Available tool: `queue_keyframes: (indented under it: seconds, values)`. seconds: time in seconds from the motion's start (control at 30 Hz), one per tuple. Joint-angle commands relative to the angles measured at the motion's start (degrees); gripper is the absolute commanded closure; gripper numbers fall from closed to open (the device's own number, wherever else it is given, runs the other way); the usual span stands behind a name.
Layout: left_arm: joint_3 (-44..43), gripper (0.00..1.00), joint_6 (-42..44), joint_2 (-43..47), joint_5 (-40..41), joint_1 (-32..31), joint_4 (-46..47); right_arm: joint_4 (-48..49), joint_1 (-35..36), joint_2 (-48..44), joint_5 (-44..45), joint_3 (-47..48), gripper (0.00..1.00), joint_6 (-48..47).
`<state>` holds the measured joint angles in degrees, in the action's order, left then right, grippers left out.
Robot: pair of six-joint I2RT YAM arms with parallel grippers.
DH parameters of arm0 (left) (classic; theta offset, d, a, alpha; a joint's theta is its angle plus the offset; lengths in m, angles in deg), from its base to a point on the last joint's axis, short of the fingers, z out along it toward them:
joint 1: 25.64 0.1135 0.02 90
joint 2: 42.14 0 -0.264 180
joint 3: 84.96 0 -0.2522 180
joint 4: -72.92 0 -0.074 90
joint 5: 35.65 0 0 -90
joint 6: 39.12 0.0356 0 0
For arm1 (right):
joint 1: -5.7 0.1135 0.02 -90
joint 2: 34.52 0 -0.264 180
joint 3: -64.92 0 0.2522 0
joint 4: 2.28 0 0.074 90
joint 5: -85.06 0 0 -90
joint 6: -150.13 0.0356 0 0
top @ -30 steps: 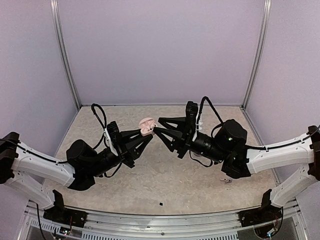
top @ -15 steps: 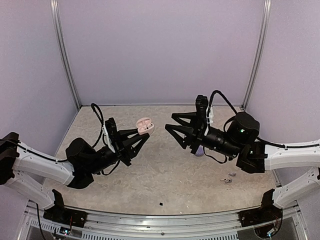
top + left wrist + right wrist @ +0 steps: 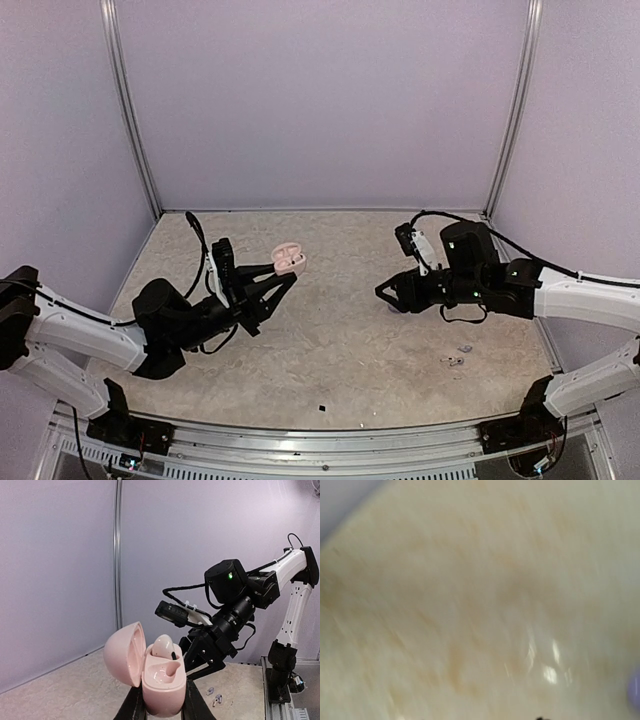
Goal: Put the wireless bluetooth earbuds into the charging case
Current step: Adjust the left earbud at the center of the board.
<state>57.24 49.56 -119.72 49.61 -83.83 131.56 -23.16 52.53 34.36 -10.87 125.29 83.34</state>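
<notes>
My left gripper (image 3: 283, 268) is shut on the base of a pink charging case (image 3: 162, 680) and holds it upright above the table with its lid open to the left. One pale earbud (image 3: 162, 647) sits in the far slot; the near slot is empty. The case also shows in the top view (image 3: 289, 259). My right gripper (image 3: 386, 295) is low over the table at the right and points down and to the left, well apart from the case. Its fingers (image 3: 200, 652) stand spread with nothing between them. The right wrist view is blurred and shows mostly table.
A few tiny loose lilac earbuds (image 3: 460, 353) lie on the beige table below the right arm, also in the left wrist view (image 3: 215, 696). A lilac patch (image 3: 635, 690) shows at the right wrist view's edge. Purple walls enclose the table.
The right gripper has drawn back from the case to the right and dropped toward the table. The left gripper has drawn the open case slightly left.
</notes>
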Motion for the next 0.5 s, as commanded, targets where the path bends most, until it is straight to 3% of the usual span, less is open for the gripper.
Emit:
queue_keyframes:
  seconds: [0.0,0.23,0.47]
  values:
    - [1.41,0.98,-1.06,0.33,-0.29,0.59,1.22,-12.95,-2.54,-0.57,-3.02,-4.44,0.53,11.12]
    - [1.58,0.98,-1.63,-0.69,-1.21,0.91,2.05,-24.27,-4.79,-0.76,0.50,-6.86,0.53,15.26]
    - [1.19,0.98,-2.52,-2.36,-2.07,1.06,3.48,-26.86,-7.62,-3.39,1.63,-11.06,0.61,23.90]
